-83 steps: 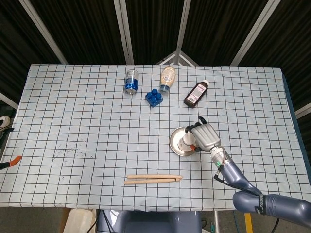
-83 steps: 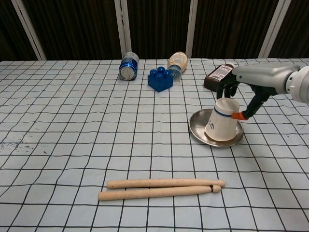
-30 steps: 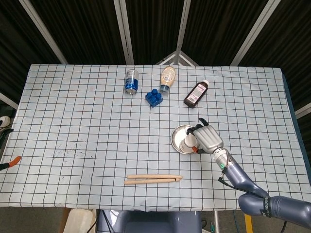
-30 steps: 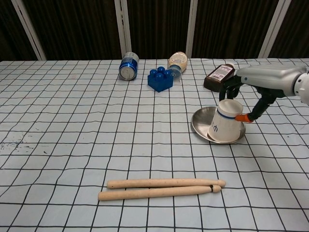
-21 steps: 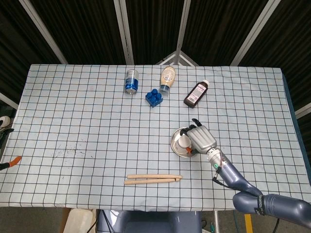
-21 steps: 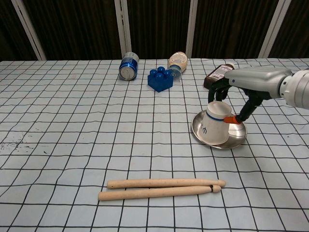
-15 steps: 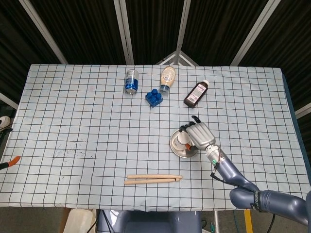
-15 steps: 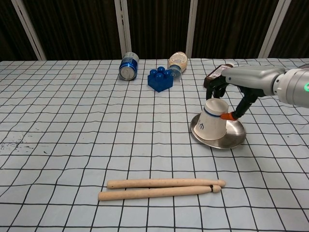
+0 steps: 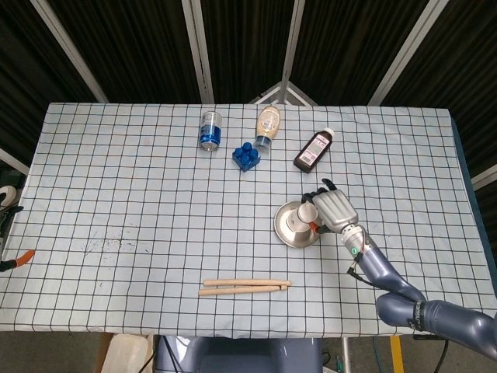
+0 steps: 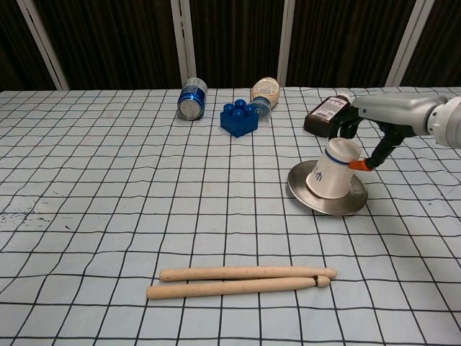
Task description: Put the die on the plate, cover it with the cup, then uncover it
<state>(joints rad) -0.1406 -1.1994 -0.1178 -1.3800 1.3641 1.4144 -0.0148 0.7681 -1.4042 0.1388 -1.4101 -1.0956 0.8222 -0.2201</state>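
A white paper cup (image 10: 330,172) with a blue band lies tipped over the metal plate (image 10: 328,201), mouth toward the left and down. My right hand (image 10: 354,134) grips the cup's base end from the right, an orange fingertip pad against it. From above, the cup (image 9: 299,221) sits on the plate (image 9: 288,232) with the right hand (image 9: 334,210) at its right. The die is hidden; I cannot tell whether it is under the cup. My left hand shows only at the left edge of the head view.
At the back lie a blue can (image 10: 192,99), a blue toy brick (image 10: 240,118), a tan squeeze bottle (image 10: 264,91) and a dark brown bottle (image 10: 326,112). Two wooden sticks (image 10: 241,282) lie toward the front edge. My left hand's orange fingertip pad is at the far left.
The right hand has shifted right and back a little with the cup, tilting it further so its mouth faces left. The plate has shifted slightly with it.
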